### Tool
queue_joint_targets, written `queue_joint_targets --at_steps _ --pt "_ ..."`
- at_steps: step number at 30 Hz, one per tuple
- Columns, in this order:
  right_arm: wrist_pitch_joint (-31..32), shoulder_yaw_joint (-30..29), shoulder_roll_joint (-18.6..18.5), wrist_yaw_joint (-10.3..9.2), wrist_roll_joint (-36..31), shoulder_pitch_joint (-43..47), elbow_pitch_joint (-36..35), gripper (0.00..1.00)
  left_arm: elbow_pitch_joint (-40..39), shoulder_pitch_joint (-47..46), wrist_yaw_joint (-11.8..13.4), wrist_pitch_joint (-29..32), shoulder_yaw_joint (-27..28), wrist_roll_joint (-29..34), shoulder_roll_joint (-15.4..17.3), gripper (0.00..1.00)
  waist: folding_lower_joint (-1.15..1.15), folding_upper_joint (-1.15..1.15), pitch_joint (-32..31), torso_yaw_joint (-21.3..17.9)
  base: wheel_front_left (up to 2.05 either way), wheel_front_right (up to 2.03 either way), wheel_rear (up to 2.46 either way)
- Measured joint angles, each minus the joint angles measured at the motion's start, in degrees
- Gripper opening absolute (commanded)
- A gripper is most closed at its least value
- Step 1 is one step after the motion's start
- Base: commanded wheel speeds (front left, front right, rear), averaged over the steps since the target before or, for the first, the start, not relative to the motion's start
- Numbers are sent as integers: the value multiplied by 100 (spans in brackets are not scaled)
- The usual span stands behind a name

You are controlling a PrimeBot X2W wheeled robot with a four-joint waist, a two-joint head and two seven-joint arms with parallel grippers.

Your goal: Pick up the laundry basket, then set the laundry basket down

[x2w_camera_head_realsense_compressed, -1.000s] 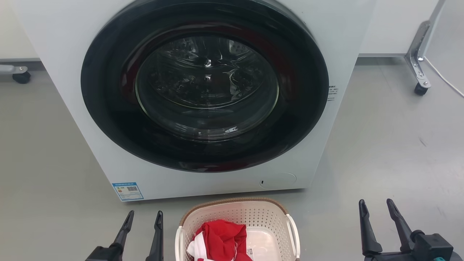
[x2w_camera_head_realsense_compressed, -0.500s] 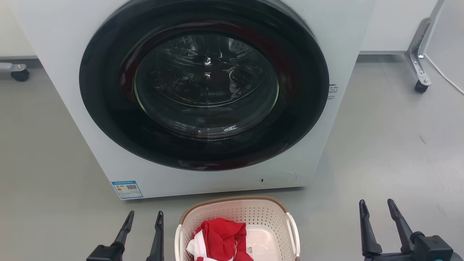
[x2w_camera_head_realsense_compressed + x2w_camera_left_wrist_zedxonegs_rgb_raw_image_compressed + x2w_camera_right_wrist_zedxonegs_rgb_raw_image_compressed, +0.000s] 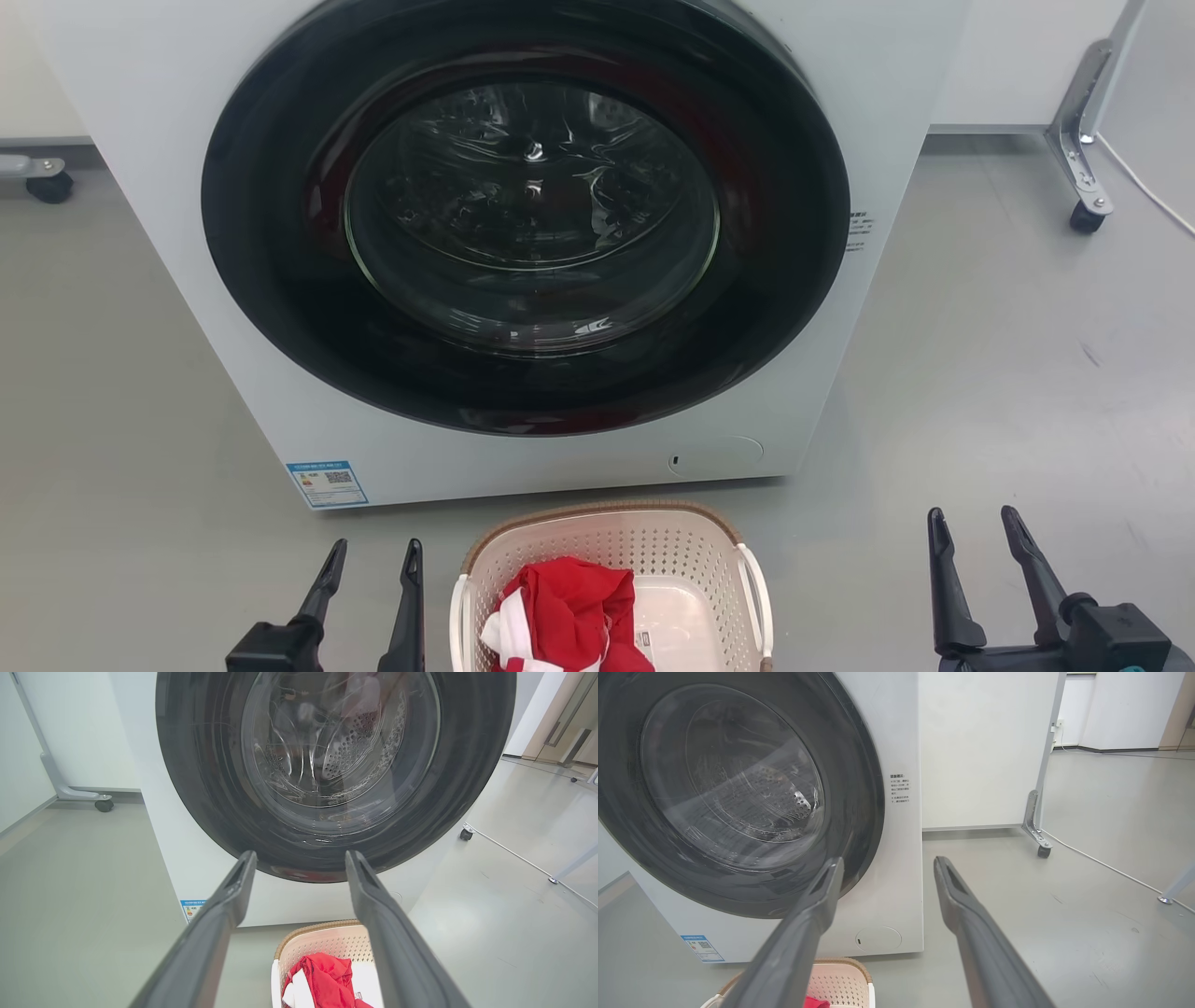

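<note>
Cream laundry basket (image 3: 653, 551) at 6 o'clock, unmoved since earlier; left hand (image 3: 375, 549), right hand (image 3: 972, 515) both released; wrist views reveal drum perforations (image 3: 348, 751).

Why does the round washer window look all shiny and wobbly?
Head view: the door glass catches room light as bright wavy streaks. Left wrist view: the wide lens bulges it and makes the left gripper look huge. Right wrist view: paler, smeared reflections.

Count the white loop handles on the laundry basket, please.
2. The left handle sits on the laundry basket's side nearest the left gripper; the right handle sits on the opposite side. The near edge is out of frame; more may hide there.
</note>
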Motion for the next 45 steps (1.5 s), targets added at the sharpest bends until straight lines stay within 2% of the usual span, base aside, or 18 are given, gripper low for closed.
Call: queue_joint_targets --at_steps 3,4,15,45 --pt "1 -11 0 -1 -2 0 -14 100 -25 1 0 54 8 11 -15 100 0 0 13 0 0 0 0" --pt "2 -14 0 -1 -2 0 -19 0 -34 1 0 56 10 22 -16 0 0 0 19 0 0 0 0" --pt "138 -76 125 62 256 108 308 0 281 81 -65 116 75 -216 -73 0 1 0 18 0 0 0 0" --pt "802 -712 357 471 2607 -142 587 0 617 -157 -469 560 740 -2481 -248 0 1 0 -19 1 0 0 0"
